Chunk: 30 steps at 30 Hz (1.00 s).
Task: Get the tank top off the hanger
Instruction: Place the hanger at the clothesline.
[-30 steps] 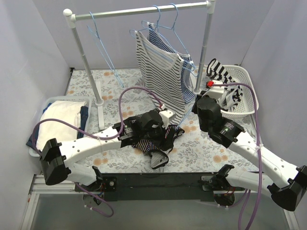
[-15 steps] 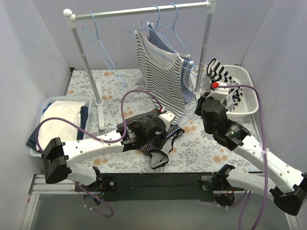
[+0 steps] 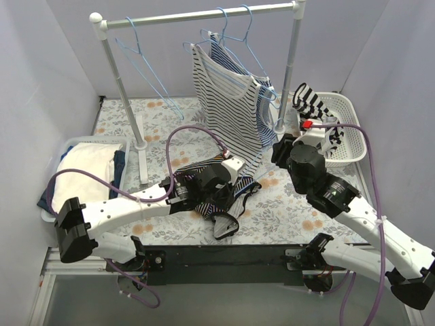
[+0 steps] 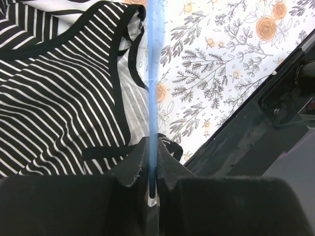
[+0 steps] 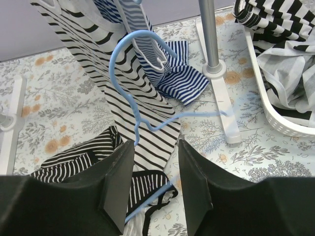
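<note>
Left gripper (image 4: 151,167): clamped shut on the blue hanger (image 4: 151,73), whose wire ran straight out ahead from between its fingers
Right gripper (image 5: 152,162): jaws apart, holding nothing, poised above the table (image 4: 216,73) with the hanger's hooked end just ahead of it
Tank top (image 4: 64,98): black-and-white striped, heaped on the table beside and under the wire; one strap seemed to cross the wire by the left fingertips
Long axis: the hanger lay low from the left gripper toward the right gripper, hooked end nearer the right
Nearer arm: left to the cloth, right to the hooked end
Judgement: the cloth probably had to slide along the wire, away from the held point
</note>
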### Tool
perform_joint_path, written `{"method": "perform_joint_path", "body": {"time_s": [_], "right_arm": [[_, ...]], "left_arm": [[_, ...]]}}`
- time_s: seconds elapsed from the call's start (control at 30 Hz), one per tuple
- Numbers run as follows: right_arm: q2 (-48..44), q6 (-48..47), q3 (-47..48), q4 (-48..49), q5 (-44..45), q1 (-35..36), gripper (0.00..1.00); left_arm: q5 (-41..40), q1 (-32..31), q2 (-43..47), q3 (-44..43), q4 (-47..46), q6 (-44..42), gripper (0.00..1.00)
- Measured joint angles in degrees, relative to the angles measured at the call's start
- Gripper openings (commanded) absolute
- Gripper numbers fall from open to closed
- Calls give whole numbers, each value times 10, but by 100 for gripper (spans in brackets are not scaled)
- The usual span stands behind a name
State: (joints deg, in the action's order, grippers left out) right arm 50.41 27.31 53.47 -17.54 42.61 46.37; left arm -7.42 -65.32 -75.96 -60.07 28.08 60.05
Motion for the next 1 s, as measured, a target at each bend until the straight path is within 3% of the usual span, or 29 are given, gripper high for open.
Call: {"method": "perform_joint_path", "body": {"time_s": [0.23,0.47,0.7,1.0], "right_arm": [[-50,6,-12,-5,2,0,58],[-81,5,-24,-12,44,0,59],[-80,4,-24,-20,64,0,59],[-66,4,-25,-21,66,0,59]], "left_arm": [[64,5,67,0,28,22,0],[140,5,127,-8,100,80,0],[86,5,166,-11,218,176,0],[14,5,166,-89,319,254,0]]}}
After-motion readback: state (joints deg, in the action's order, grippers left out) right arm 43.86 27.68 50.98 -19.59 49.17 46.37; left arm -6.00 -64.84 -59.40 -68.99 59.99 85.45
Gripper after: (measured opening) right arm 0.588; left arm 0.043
